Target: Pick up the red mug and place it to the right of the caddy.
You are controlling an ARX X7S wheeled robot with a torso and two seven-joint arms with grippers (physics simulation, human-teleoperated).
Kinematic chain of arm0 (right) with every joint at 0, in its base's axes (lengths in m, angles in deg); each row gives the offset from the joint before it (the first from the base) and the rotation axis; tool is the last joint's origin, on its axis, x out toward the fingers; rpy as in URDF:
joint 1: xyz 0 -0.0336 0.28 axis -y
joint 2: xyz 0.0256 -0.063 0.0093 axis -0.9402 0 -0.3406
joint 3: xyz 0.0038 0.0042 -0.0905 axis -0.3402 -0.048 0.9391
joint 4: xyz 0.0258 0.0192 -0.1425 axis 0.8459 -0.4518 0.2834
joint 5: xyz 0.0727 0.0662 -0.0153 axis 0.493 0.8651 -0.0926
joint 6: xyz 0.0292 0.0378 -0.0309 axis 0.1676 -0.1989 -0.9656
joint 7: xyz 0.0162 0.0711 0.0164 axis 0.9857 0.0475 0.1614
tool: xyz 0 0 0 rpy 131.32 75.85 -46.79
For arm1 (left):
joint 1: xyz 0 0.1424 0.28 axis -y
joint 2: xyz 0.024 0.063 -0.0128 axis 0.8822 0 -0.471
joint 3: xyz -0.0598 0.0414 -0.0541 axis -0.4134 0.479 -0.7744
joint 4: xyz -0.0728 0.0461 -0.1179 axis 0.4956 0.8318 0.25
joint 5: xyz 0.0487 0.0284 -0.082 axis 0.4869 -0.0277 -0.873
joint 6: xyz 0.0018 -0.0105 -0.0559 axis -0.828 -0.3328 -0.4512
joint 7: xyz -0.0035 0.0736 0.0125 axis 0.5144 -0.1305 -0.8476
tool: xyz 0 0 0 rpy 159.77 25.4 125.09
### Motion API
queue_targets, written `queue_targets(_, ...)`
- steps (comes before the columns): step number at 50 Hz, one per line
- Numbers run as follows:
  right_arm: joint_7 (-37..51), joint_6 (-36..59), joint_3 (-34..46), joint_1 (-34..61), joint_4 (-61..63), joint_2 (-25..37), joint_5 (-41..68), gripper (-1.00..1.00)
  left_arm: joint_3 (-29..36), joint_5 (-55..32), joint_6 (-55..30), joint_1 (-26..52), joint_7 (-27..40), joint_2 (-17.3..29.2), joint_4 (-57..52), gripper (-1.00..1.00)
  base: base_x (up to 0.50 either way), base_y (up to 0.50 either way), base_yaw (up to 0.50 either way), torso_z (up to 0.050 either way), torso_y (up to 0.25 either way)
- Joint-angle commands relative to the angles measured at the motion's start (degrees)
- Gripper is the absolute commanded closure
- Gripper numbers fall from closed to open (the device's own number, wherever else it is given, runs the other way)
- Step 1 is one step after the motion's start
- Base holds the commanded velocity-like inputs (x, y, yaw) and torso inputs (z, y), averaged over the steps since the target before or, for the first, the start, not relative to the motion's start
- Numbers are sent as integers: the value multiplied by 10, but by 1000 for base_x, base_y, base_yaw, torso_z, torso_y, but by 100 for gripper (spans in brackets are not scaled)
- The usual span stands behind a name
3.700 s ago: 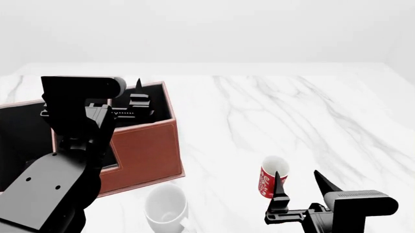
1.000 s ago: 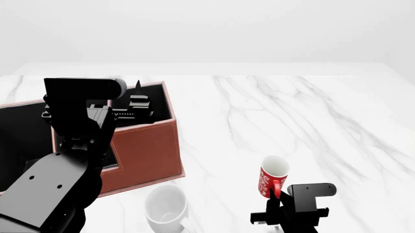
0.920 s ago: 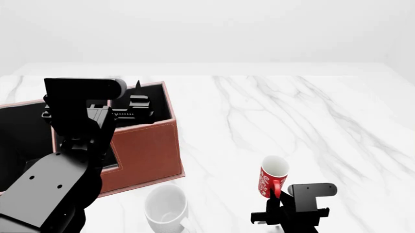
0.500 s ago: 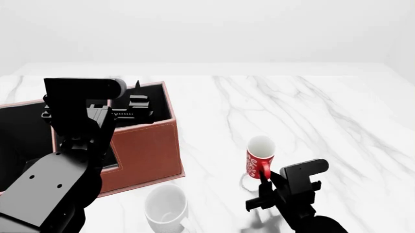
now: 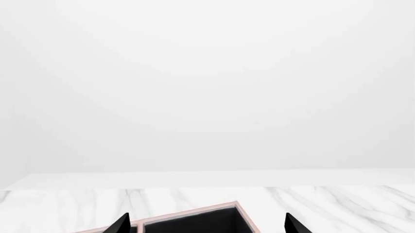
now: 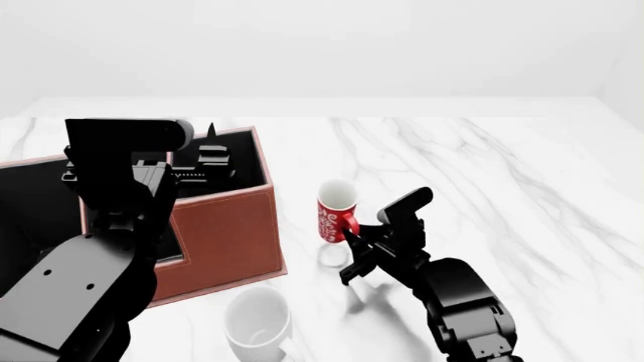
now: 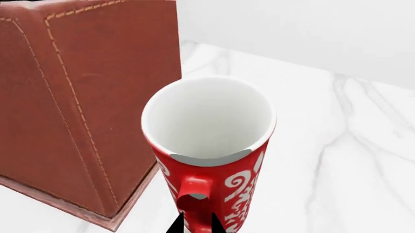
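Note:
The red mug (image 6: 335, 212), patterned white with a white inside, hangs upright a little above the table, its shadow below it. My right gripper (image 6: 354, 235) is shut on its red handle (image 7: 194, 194). The mug sits just right of the reddish-brown caddy (image 6: 226, 230), close to its right wall but apart from it. In the right wrist view the mug (image 7: 241, 187) is beside the caddy's stitched wall (image 7: 84, 107), with my gripper (image 7: 194, 226) pinching the handle. My left gripper (image 6: 201, 154) is open and empty over the caddy's black compartments (image 5: 194, 223), as the left wrist view (image 5: 206, 224) shows.
A plain white mug (image 6: 258, 320) stands on the marble table (image 6: 483, 173) in front of the caddy's near right corner. The table runs on to the right and far side under a white wall.
My right gripper closed on the mug's handle, lifted the mug off the table and carried it left and away, up beside the caddy's right wall. The left arm has stayed still.

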Motion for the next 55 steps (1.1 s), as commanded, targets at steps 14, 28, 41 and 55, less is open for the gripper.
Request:
queue_targets(14,-79,-155,53,113,-306,-92,-5,100,-1,-6,5,-1,3,5,4,-100,0,0,0,0,1)
queue_targets(28,-56,-109,82,118,-307,-93,16,100,1,-9,5,-1,6,6,2,-100,0,0,0,0,1)
queue_targets(41,-46,-91,86,121,-307,-94,17,100,0,-13,7,-3,8,8,1,-100,0,0,0,0,1)
queue_targets(55,-59,-74,76,126,-307,-93,21,-100,1,-14,10,-2,10,10,7,-100,0,0,0,0,0)
